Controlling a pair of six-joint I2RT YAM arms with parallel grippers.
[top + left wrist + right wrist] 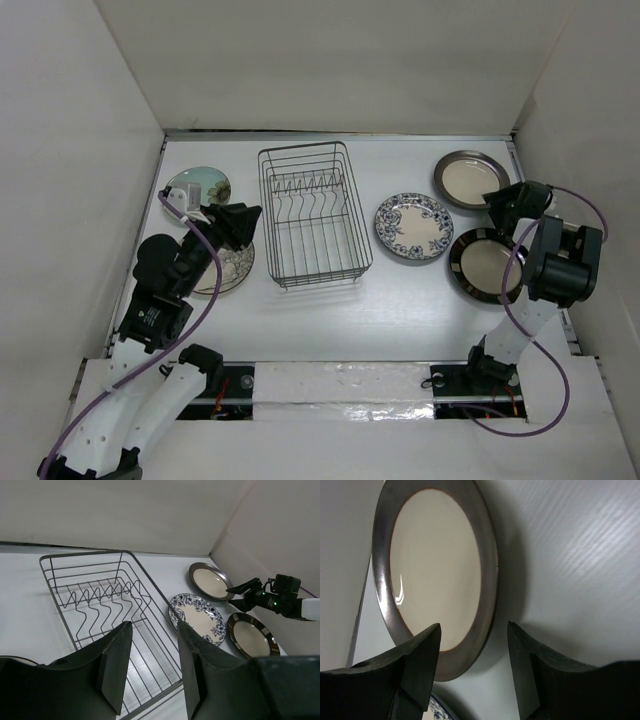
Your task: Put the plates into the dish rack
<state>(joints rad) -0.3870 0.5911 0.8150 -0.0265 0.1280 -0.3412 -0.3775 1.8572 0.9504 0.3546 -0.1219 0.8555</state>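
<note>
The dark wire dish rack [315, 215] stands mid-table with no plates in it. It also shows in the left wrist view [110, 610]. My left gripper [252, 225] is open and empty beside the rack's left side, above the cream tree plate [228, 272]. The pale green plate [198, 185] lies behind it. The blue-floral plate [413, 226], the grey-brown plate [470, 178] and the dark-rimmed plate [484, 265] lie flat to the right. My right gripper [492, 205] is open, and in the right wrist view [474, 630] its jaws straddle the rim of the grey-brown plate [435, 575].
White walls close in the table on the left, back and right. The right wall runs close to the grey-brown and dark-rimmed plates. A bare strip of table [400, 310] lies between the rack and the arm bases.
</note>
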